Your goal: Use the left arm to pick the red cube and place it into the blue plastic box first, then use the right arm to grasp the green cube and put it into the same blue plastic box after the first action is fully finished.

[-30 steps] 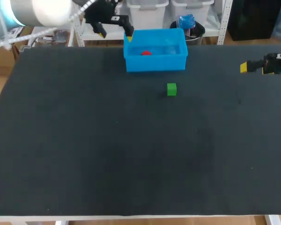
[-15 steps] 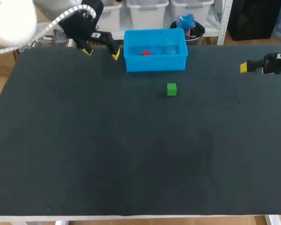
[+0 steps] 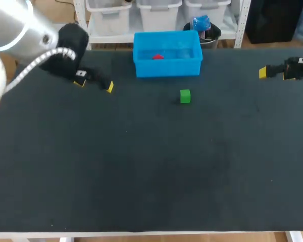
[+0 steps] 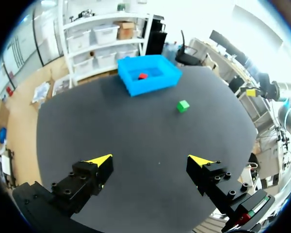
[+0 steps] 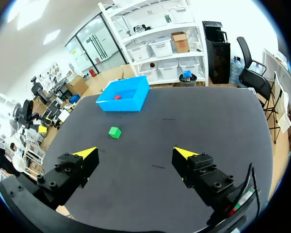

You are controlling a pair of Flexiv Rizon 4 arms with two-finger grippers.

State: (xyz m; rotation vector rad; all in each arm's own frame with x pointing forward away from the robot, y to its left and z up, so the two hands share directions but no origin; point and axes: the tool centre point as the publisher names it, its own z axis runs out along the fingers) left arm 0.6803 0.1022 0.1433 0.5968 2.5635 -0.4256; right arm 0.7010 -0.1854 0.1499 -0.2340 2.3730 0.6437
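Observation:
The red cube [image 3: 157, 57] lies inside the blue plastic box [image 3: 167, 68] at the table's far middle; it shows in the left wrist view too, red cube [image 4: 142, 76] in the box [image 4: 150, 82]. The green cube [image 3: 185, 96] sits on the dark mat just in front of the box, also seen as green cube [image 4: 183, 105] and green cube [image 5: 115, 132]. My left gripper [image 3: 95, 84] hangs open and empty left of the box. My right gripper [image 3: 272, 72] stands open and empty at the far right edge, well away from the green cube.
The dark table mat [image 3: 141, 166] stretches wide in front of the cube and box. The box [image 5: 123, 102] stands close to the table's far edge.
My left gripper has drawn back from the box's left rim, moving left and toward the near side. The right arm, the cubes and the box have stayed put.

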